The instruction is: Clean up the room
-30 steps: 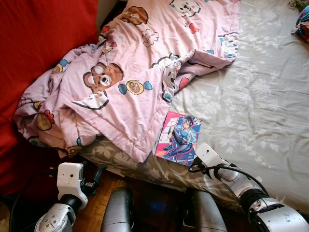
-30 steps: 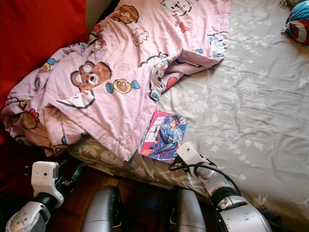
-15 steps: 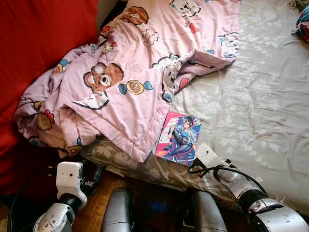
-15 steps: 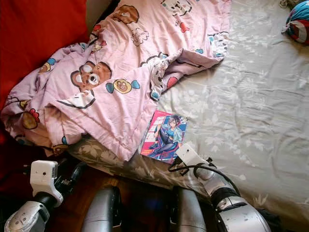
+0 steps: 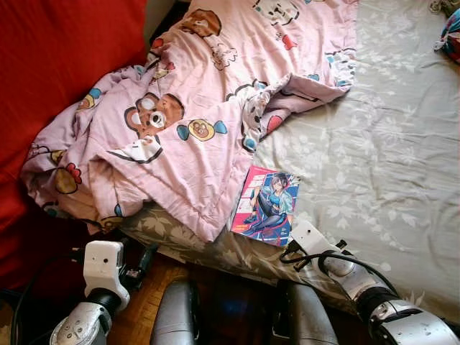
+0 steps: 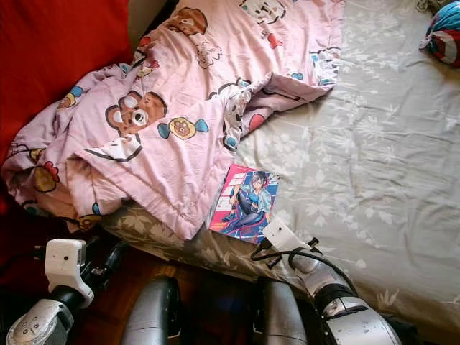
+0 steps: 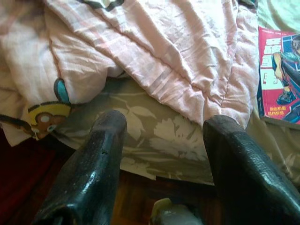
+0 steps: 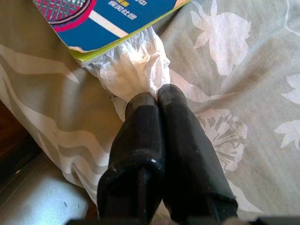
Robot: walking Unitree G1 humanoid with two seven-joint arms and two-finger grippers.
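Observation:
A comic book (image 5: 264, 203) with a pink and blue cover lies flat on the grey floral bed sheet (image 5: 388, 144) near the bed's front edge. A crumpled clear plastic wrapper is tucked under the book's near corner (image 8: 108, 18). My right gripper (image 8: 157, 96) is shut, its fingertips pinching that wrapper. My right wrist (image 5: 313, 241) rests on the sheet just beside the book. My left gripper (image 7: 166, 122) is open and holds nothing, low in front of the bed's edge (image 5: 140, 260).
A rumpled pink cartoon blanket (image 5: 194, 108) covers the bed's left half and hangs over the front edge. A big red cushion (image 5: 65, 57) stands at the left. A colourful bundle (image 5: 451, 32) lies at the far right. Wooden floor (image 5: 147, 302) shows below.
My right wrist has slid slightly back toward the bed's front edge. The book, blanket and left arm stay where they were.

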